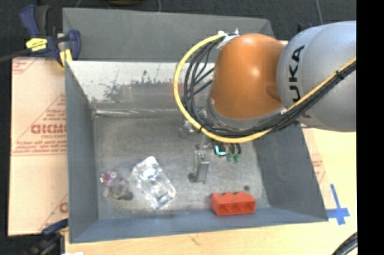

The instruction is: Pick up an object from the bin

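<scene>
Grey bin (78,146) seen from above. The gripper (198,174) hangs over bare floor near the centre; how wide it stands cannot be told. A red brick (233,204) lies at its 5 o'clock, clear plastic (153,182) at 8 o'clock. Descending here risks grasping nothing.

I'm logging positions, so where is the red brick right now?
In the camera view, the red brick lies on the floor of the bin close to the lower wall, right of the clear plastic piece and just below and right of the gripper.
</scene>
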Robot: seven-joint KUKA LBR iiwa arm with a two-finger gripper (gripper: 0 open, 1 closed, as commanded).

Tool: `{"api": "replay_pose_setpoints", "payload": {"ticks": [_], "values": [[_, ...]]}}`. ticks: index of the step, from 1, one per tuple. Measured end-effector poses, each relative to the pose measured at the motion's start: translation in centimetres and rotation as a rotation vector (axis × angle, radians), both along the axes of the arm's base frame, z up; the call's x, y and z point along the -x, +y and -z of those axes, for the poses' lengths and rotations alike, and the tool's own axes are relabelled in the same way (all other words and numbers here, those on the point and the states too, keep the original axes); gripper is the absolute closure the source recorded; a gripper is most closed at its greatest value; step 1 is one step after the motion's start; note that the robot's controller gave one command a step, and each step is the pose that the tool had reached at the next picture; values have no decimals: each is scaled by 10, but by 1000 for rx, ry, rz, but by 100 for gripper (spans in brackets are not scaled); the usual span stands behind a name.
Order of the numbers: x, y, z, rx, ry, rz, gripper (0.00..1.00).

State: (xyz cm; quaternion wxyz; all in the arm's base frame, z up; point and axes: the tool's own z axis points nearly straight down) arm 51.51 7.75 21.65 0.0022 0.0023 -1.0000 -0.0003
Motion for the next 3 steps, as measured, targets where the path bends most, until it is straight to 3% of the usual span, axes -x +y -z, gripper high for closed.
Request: {"api": "replay_pose_setpoints", "payload": {"ticks": [1, 2, 3], "values": [[-14, 35, 131, 1, -3, -314, 0], [-17, 35, 128, 0, -13, -309, 100], [-17, 36, 129, -2, -12, -309, 0]]}}
